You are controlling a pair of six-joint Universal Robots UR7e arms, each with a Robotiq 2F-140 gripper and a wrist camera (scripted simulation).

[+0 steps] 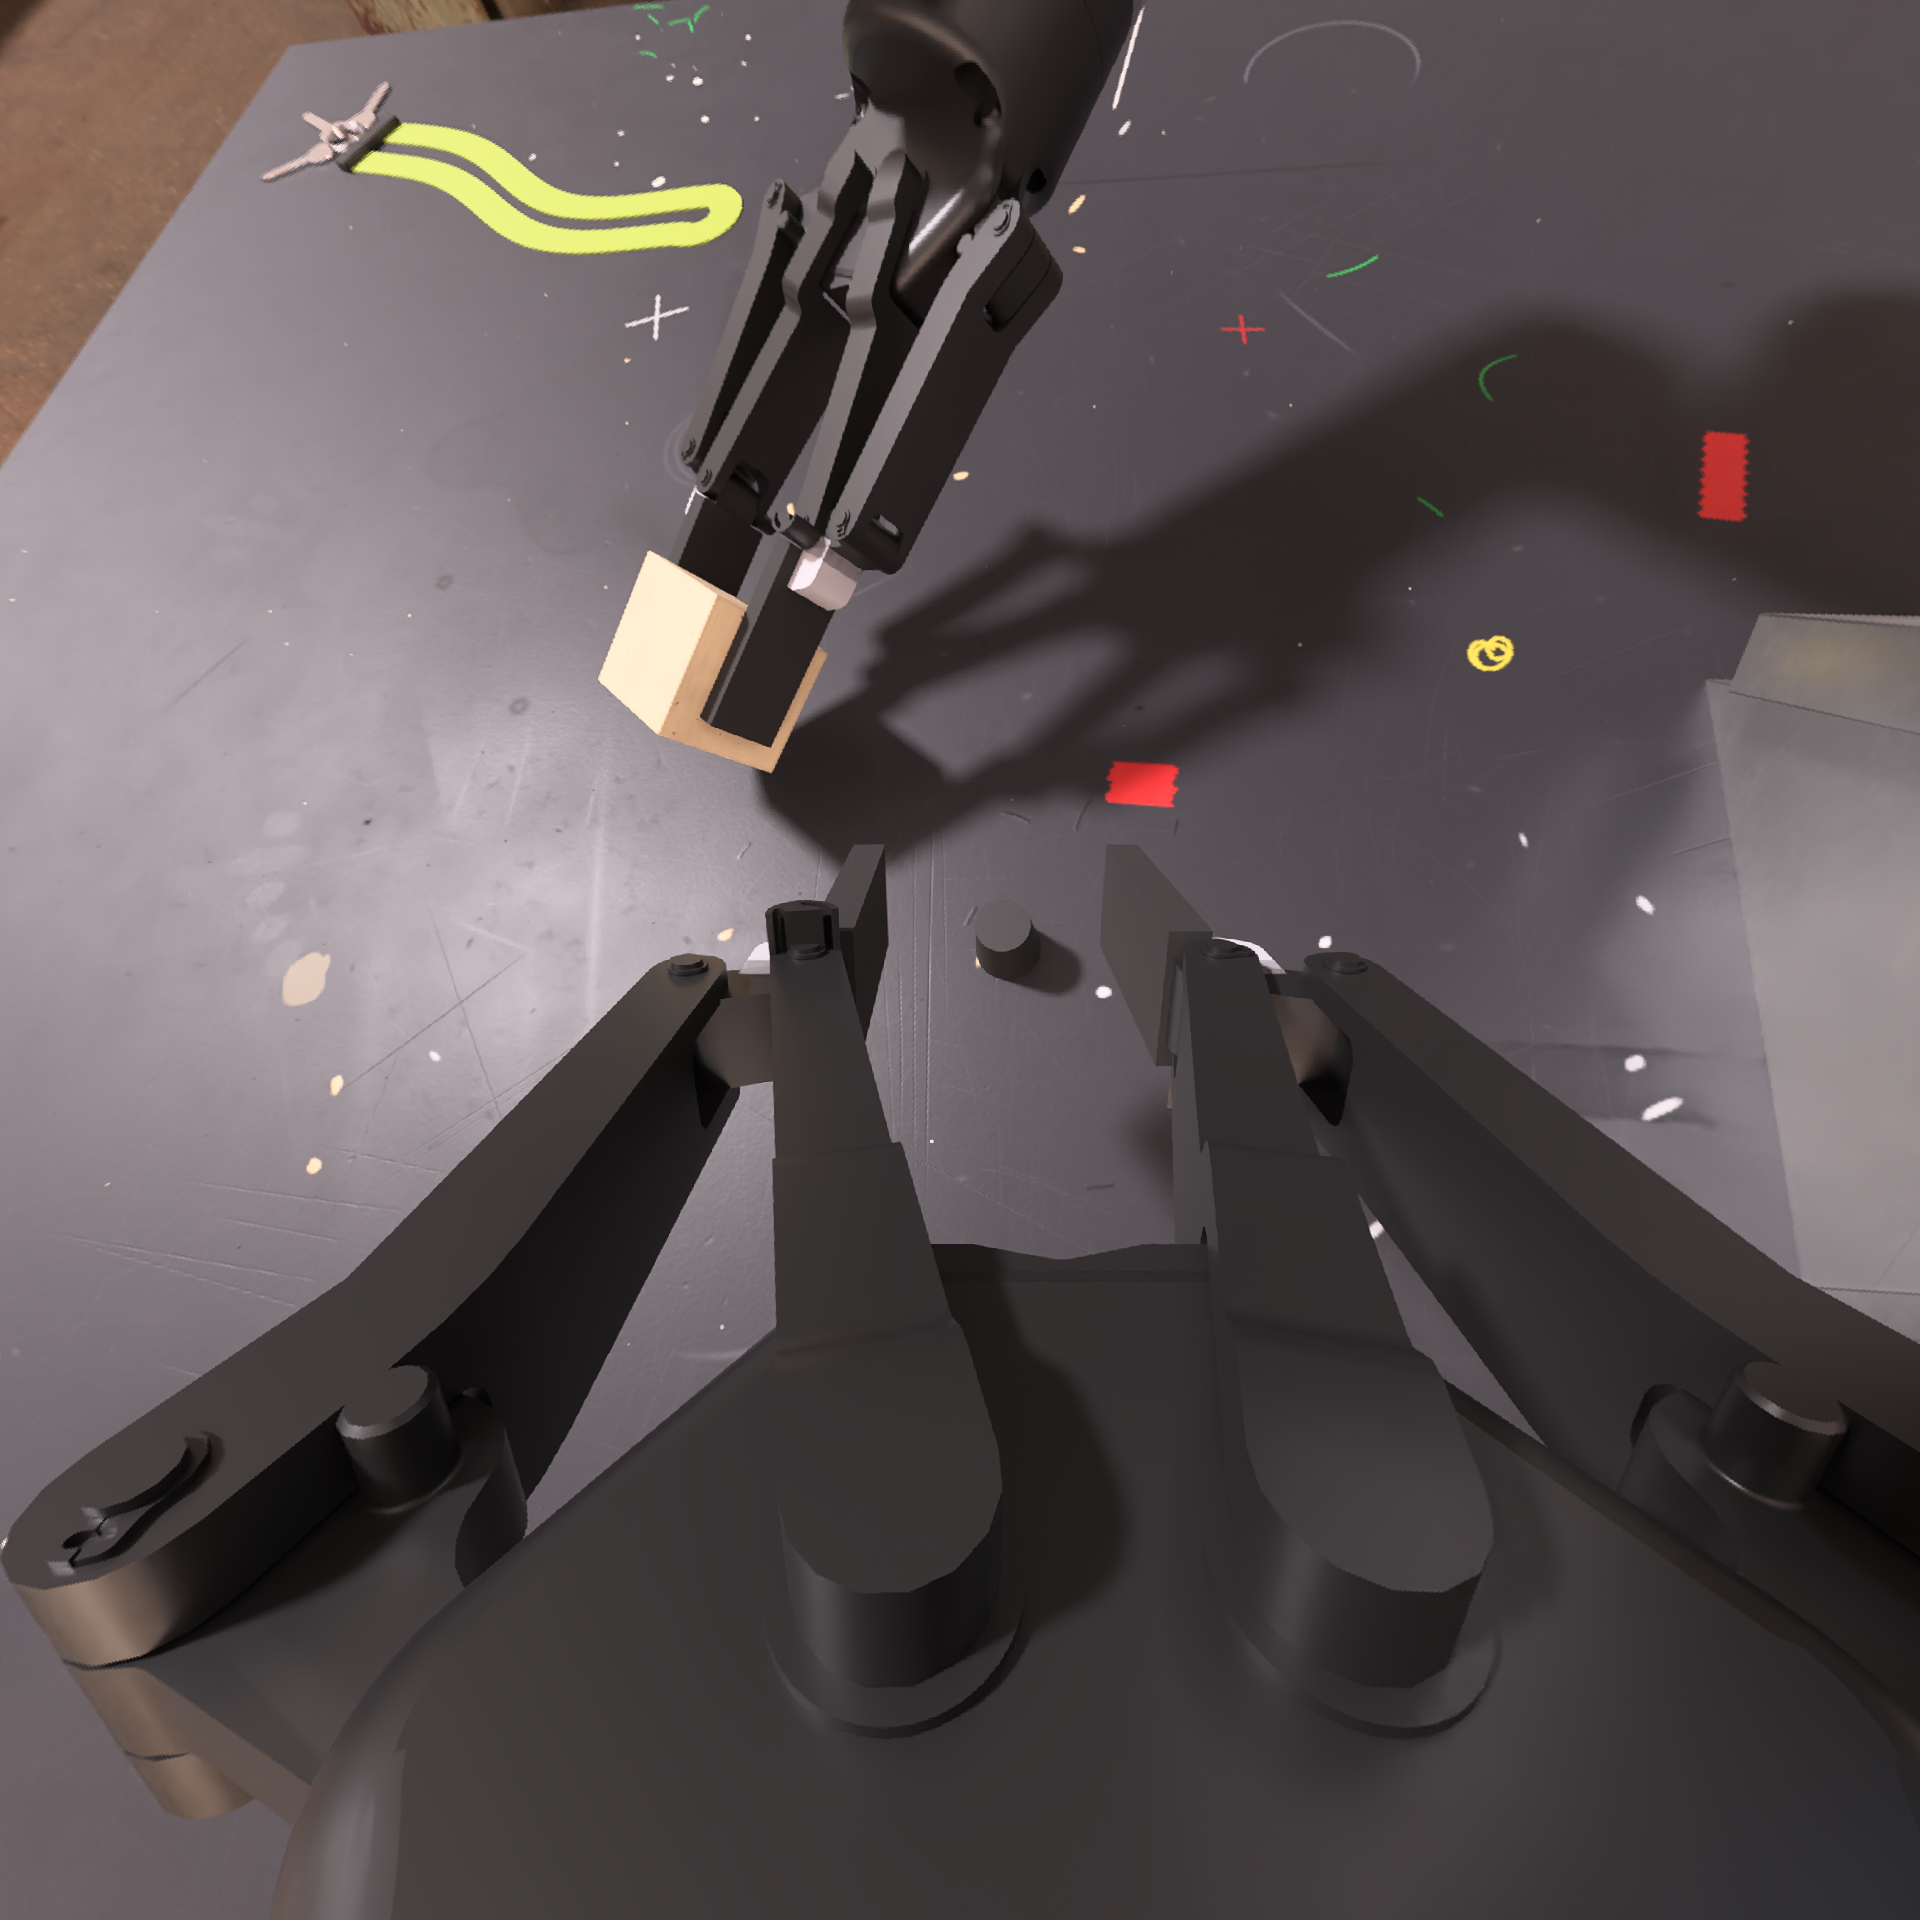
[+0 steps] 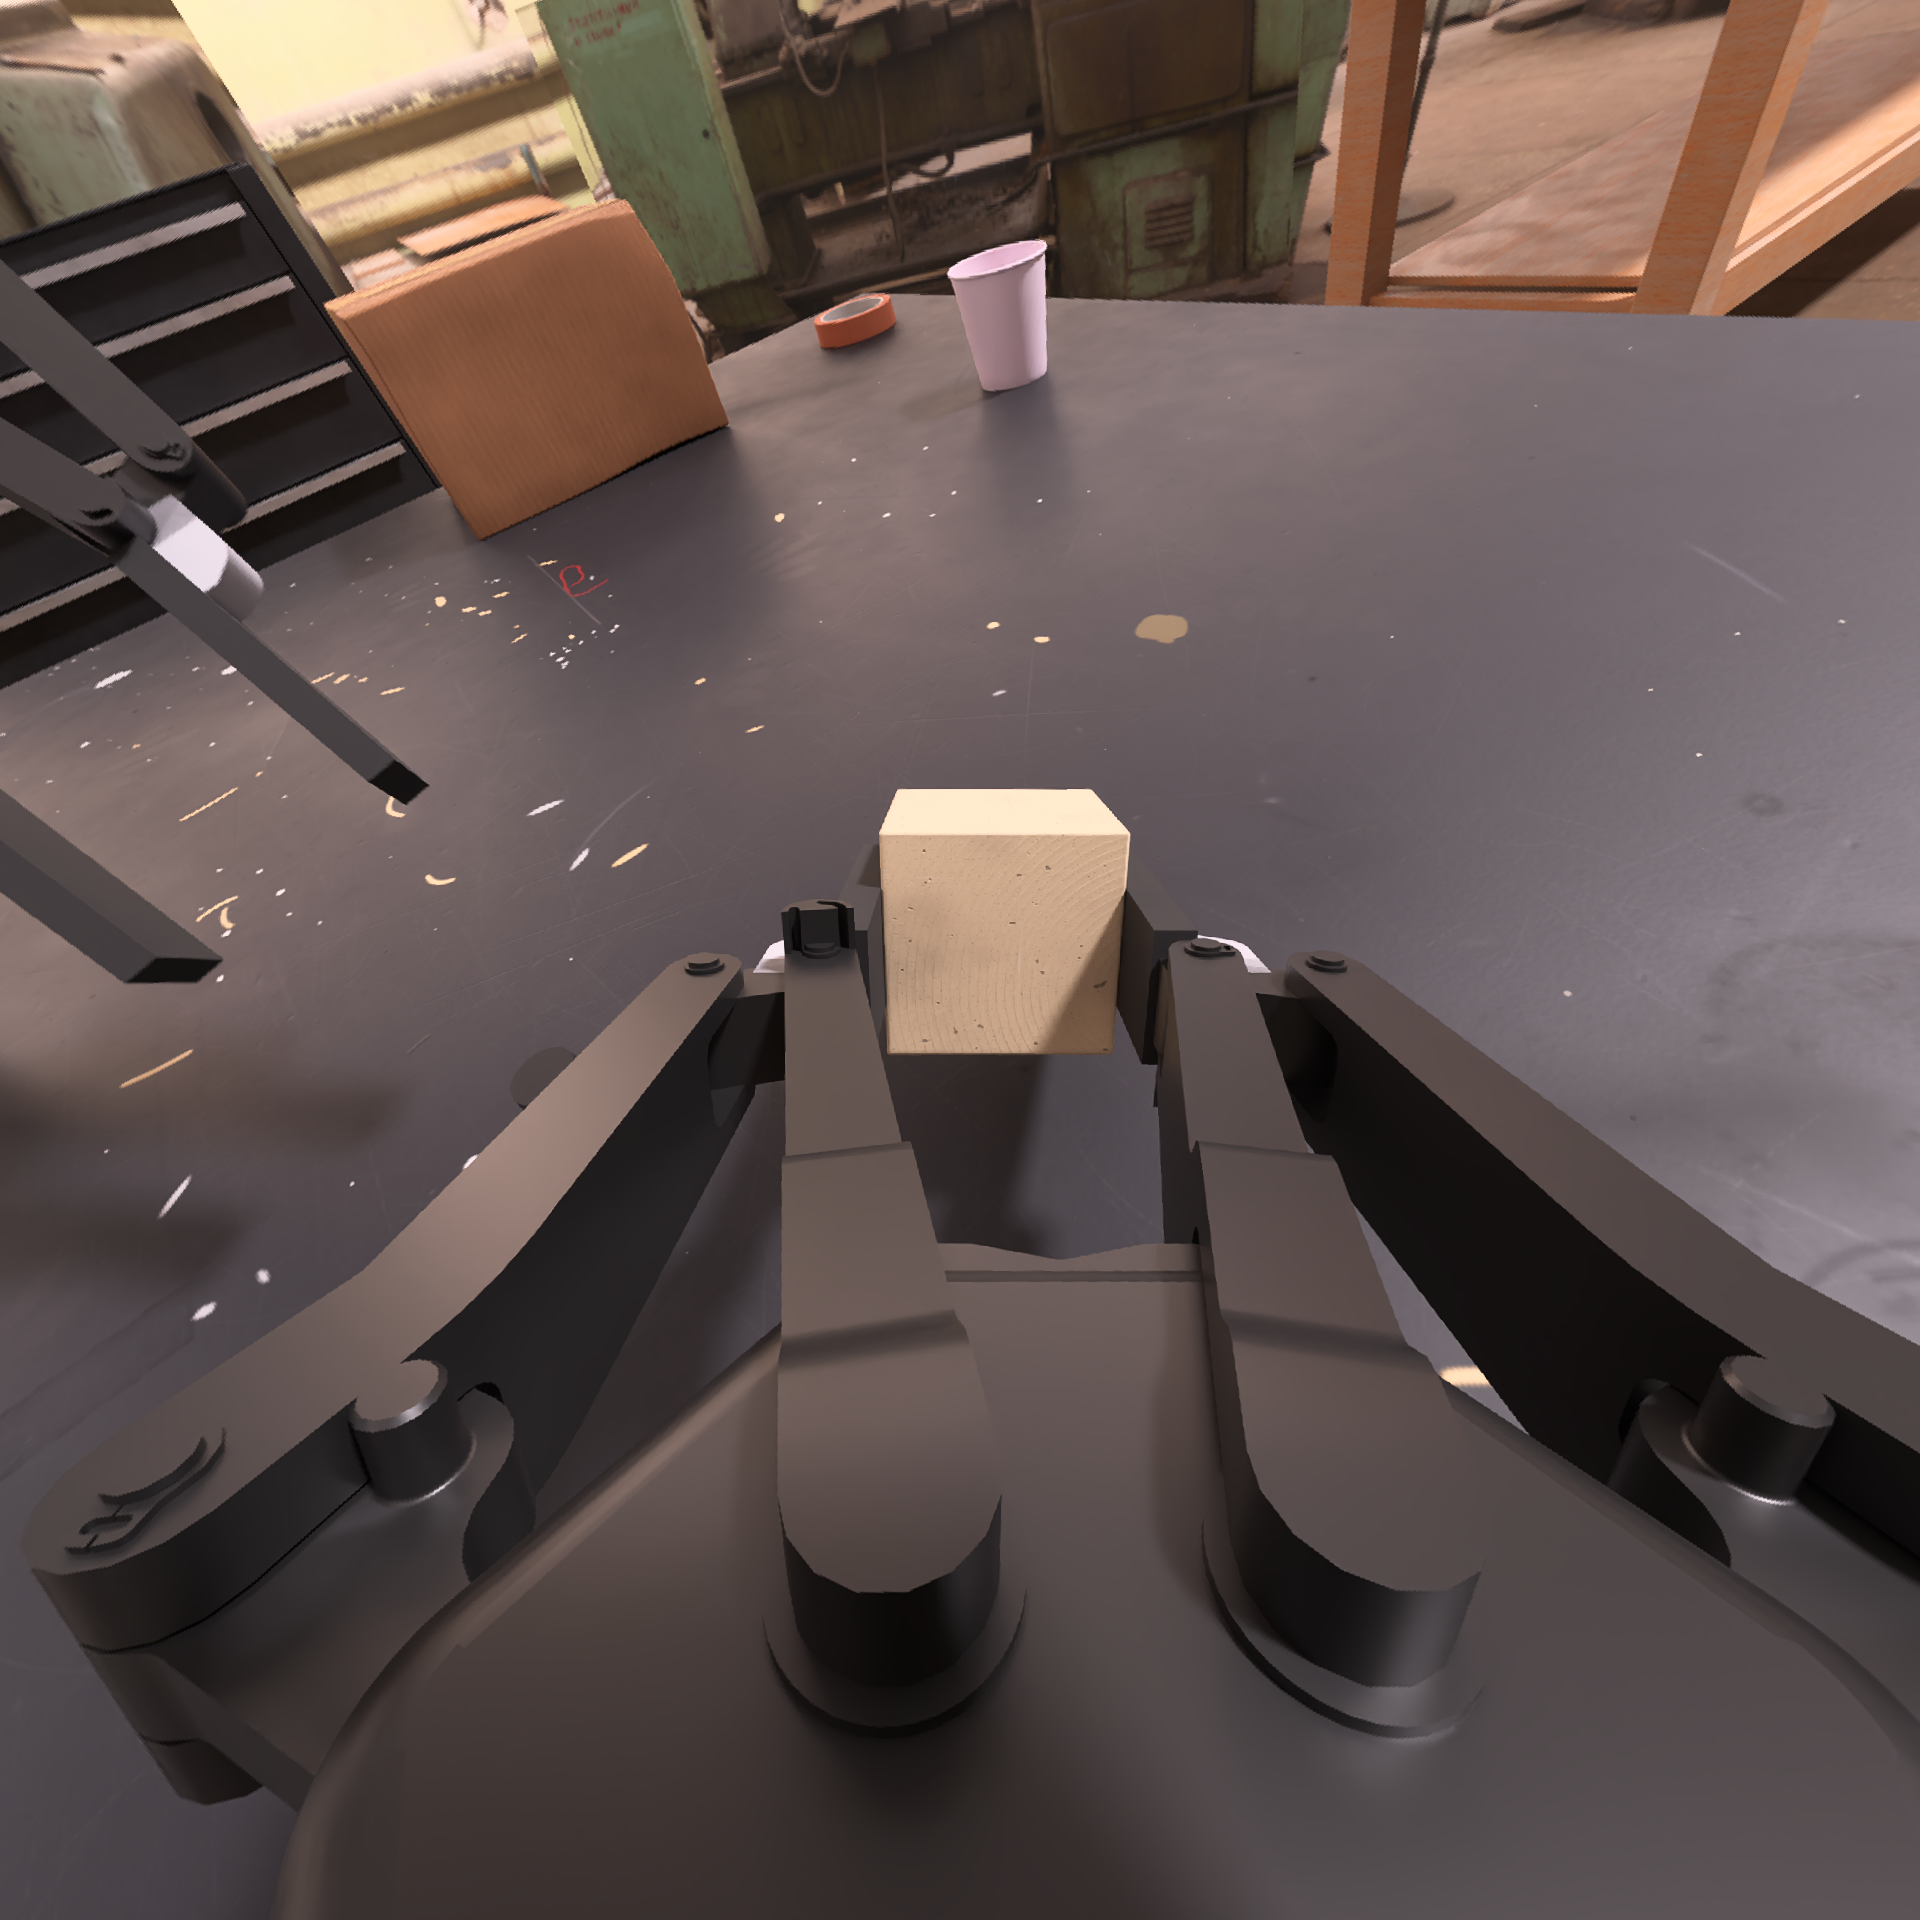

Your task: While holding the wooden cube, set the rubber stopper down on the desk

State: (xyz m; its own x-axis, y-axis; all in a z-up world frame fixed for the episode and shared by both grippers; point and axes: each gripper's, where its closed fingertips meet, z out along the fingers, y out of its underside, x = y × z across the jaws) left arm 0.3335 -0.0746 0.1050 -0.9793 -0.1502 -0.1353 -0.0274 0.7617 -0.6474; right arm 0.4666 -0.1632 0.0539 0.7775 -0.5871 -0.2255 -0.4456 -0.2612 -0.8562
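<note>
The rubber stopper [image 1: 1006, 940], a small dark grey cylinder, stands upright on the dark desk [image 1: 416, 831]. My left gripper [image 1: 997, 878] is open around it, one finger on each side, and touches neither side of it. My right gripper [image 2: 1003, 883] is shut on the pale wooden cube [image 2: 1003, 925] and holds it above the desk. In the left wrist view the right gripper [image 1: 717, 675] hangs just beyond the stopper with the cube [image 1: 670, 660] in its fingers. The left gripper's open fingers [image 2: 395, 779] show at the left of the right wrist view.
A yellow-green lanyard with keys [image 1: 561, 197] lies at the far left. A grey metal box [image 1: 1829, 935] stands at the right. A cardboard box [image 2: 530, 364], a pink cup [image 2: 1000, 312] and an orange tape roll [image 2: 854, 320] stand far back. A drawer cabinet [image 2: 208, 364] is beside the desk.
</note>
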